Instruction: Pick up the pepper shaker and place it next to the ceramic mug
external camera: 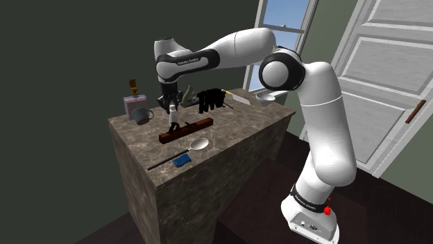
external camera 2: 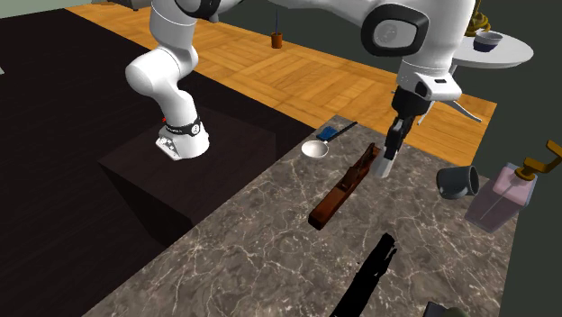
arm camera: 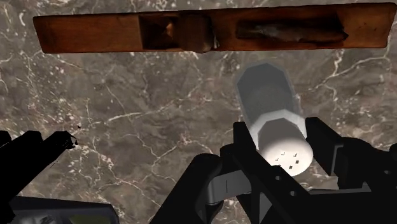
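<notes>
Black two-finger gripper (arm camera: 285,153) points down over the brown-veined marble surface (arm camera: 127,114); its fingers (arm camera: 245,153) pinch the pale grey-white faceted pepper shaker (arm camera: 267,95) at its perforated top end. Shaker sits just beside one end of the long brown wooden block (arm camera: 191,32) — whether its base touches the surface cannot be told. Plain grey mug (external camera 2: 457,183) stands apart from it, toward the second exterior view's right, next to a pink pump bottle (external camera 2: 500,198).

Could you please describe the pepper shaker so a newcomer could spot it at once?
On the veined stone counter, find the long brown wooden block. Beside it, clasped in the black claw, is the pepper shaker: a pale faceted cylinder with holes dotted in its cap.
</notes>
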You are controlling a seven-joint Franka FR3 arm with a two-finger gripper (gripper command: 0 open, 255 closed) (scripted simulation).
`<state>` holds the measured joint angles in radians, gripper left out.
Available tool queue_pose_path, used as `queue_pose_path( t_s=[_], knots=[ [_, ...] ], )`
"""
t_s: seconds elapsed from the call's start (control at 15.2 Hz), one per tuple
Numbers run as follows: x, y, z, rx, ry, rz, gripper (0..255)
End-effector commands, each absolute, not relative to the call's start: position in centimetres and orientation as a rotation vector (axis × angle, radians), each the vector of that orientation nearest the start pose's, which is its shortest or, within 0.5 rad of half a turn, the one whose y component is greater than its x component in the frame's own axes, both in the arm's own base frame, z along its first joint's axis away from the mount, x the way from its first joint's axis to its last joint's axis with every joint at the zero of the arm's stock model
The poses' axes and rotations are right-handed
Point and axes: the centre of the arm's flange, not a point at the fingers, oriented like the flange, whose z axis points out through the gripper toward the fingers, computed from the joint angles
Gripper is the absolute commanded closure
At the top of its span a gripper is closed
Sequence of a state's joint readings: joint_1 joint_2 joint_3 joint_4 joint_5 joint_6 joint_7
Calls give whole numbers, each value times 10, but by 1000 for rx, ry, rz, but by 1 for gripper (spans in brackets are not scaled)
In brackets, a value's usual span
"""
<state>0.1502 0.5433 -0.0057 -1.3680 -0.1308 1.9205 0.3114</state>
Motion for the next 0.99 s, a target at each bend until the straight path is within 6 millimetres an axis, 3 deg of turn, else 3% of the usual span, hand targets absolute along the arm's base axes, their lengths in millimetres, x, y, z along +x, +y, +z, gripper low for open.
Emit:
queue_pose_path(
  t_s=[0.0,0.33,0.79,0.86,0.92],
  knots=[
    [707,95,394,-3255,199,-62,255],
    [707,95,367,-3255,199,-62,255],
    [707,95,367,-3255,199,-62,255],
    [707,95,367,-3255,199,-62,0],
    [707,95,367,-3255,199,-62,0]
  ],
)
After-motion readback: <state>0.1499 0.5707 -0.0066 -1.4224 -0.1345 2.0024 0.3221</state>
